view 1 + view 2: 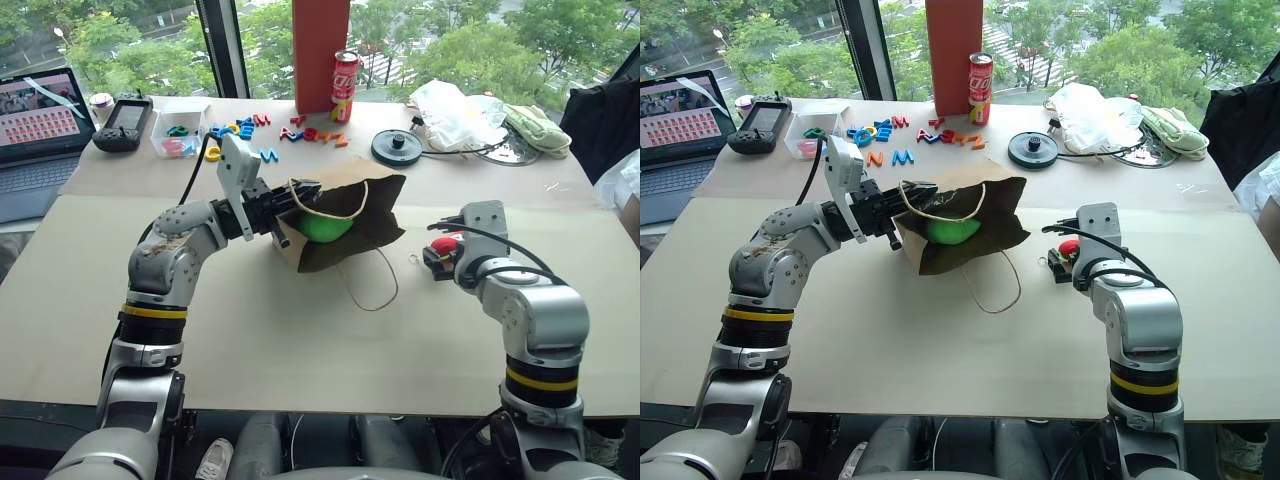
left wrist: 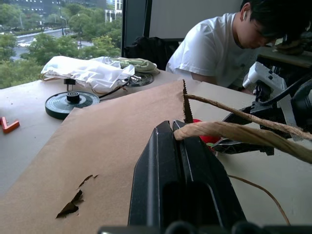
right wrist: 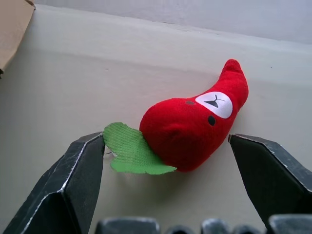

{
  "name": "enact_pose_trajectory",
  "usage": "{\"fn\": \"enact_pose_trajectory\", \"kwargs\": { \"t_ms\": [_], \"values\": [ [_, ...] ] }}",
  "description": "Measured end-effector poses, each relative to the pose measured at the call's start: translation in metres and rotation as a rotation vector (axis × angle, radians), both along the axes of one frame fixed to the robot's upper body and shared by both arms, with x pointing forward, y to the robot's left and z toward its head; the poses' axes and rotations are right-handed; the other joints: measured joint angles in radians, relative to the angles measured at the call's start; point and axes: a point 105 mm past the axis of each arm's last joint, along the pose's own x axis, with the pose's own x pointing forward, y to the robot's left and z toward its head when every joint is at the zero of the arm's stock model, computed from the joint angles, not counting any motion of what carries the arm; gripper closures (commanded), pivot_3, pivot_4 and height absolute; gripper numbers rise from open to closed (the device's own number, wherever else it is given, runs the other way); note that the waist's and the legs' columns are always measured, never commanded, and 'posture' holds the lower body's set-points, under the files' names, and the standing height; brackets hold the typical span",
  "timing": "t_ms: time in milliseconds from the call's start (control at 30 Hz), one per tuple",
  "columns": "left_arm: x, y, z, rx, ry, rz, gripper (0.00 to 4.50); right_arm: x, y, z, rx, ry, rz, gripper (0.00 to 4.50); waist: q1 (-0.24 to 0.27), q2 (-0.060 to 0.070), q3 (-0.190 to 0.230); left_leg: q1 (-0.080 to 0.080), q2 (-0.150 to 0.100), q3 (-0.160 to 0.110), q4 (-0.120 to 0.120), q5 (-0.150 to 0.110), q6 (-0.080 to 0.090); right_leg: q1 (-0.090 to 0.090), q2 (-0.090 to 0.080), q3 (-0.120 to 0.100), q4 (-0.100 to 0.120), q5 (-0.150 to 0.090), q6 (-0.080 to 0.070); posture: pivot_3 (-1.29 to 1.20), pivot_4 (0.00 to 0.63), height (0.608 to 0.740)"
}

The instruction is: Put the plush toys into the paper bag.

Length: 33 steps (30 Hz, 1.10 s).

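Note:
The brown paper bag point(image 1: 365, 195) lies on its side at the table's middle, its mouth facing away from my left arm. My left gripper point(image 1: 288, 208) is shut on the bag's rim where a cord handle point(image 2: 229, 130) comes out between the fingers. The green plush toy point(image 1: 325, 227) sits inside the bag's mouth. The red chili plush toy point(image 3: 190, 126) with its green leaf lies on the table to the right of the bag. My right gripper point(image 3: 165, 144) is open just behind it, one finger on either side, not touching it.
At the back stand a tall red-orange box point(image 1: 320, 50), a cola can point(image 1: 344, 85), plastic letters point(image 1: 300, 132), a black disc point(image 1: 397, 147) and a white plastic bag point(image 1: 455, 112). A laptop point(image 1: 40, 135) is at the far left. A person point(image 2: 214, 48) sits beyond the table's right side.

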Motion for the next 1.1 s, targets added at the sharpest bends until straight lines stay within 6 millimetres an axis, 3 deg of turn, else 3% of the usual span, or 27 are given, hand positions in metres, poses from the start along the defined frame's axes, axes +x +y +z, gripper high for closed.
{"fn": "enact_pose_trajectory", "kwargs": {
  "t_ms": [167,267,567,800,967,1100],
  "values": [
    [0.0,-0.001,0.0,-0.003,0.001,-0.002,4.5,0.007,-0.008,-0.011,0.015,-0.023,-0.093,0.05,-0.001,0.0,0.0,0.0,0.0,0.0,0.0,0.0,0.0,0.0,0.0,0.0,0.0,0.0,0.0,0.0,0.15,0.739],
    [0.0,-0.001,0.0,-0.003,0.001,-0.002,4.5,0.012,-0.011,-0.015,0.026,-0.04,-0.113,0.71,-0.002,0.0,0.0,0.0,0.0,0.0,0.0,0.0,0.0,0.0,0.0,0.0,0.0,0.0,0.0,0.0,0.15,0.739],
    [0.0,-0.001,0.0,-0.003,0.001,-0.002,4.5,0.019,-0.004,-0.011,0.039,-0.107,-0.097,3.83,-0.005,0.0,0.0,0.0,0.001,0.0,0.0,0.0,0.0,0.0,0.0,0.0,0.0,0.0,0.0,0.0,0.15,0.739],
    [0.0,-0.001,0.0,-0.002,0.001,-0.002,4.5,0.02,-0.01,0.0,0.015,-0.158,-0.09,3.83,-0.002,0.0,0.0,0.0,0.0,0.0,0.0,0.0,0.0,0.0,0.0,0.0,0.0,0.0,0.0,0.0,0.15,0.739],
    [0.0,0.0,-0.002,-0.003,0.007,0.001,4.5,0.008,-0.028,0.047,-0.046,-0.304,-0.034,3.83,-0.001,0.001,0.0,0.0,0.0,0.0,0.0,0.0,0.0,0.0,0.0,0.0,0.0,0.0,0.0,0.0,0.15,0.739],
    [-0.001,0.0,-0.003,-0.001,0.009,0.0,4.5,-0.009,-0.024,0.077,-0.073,-0.331,0.159,3.83,-0.001,0.001,0.0,0.0,0.0,0.0,0.0,0.0,0.0,0.001,0.0,0.0,-0.001,0.0,0.0,0.0,0.15,0.739]
  ]
}}
